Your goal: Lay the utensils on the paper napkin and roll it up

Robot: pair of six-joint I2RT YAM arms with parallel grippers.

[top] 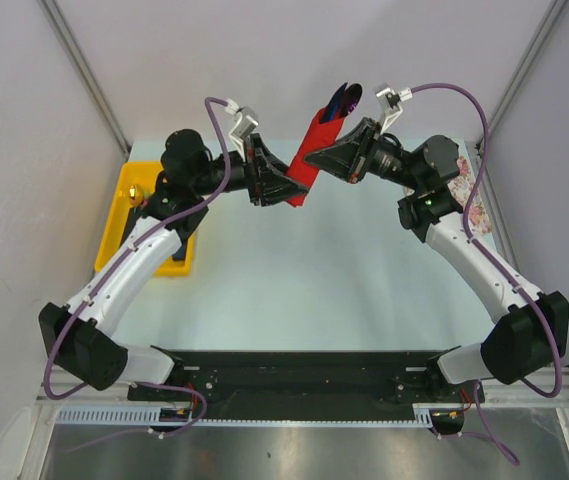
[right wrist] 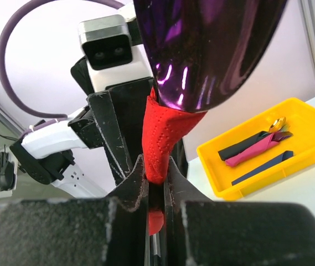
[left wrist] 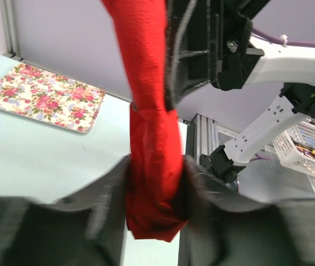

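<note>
The red paper napkin (top: 314, 160) is rolled into a tube and held in the air above the back of the table, tilted. Dark purple utensil ends (top: 342, 100) stick out of its upper end. My left gripper (top: 286, 188) is shut on the roll's lower end (left wrist: 153, 183). My right gripper (top: 316, 158) is shut on the roll higher up (right wrist: 165, 138). In the right wrist view a shiny purple utensil bowl (right wrist: 207, 44) looms just above the jaws. The rest of the wrapped utensils are hidden inside the roll.
A yellow tray (top: 114, 215) stands at the left; it holds black, pink and dark blue handled pieces (right wrist: 257, 145). A white pink-flowered sheet (left wrist: 44, 97) lies on the table at the right (top: 469, 195). A white basket (left wrist: 312, 147) sits off the table.
</note>
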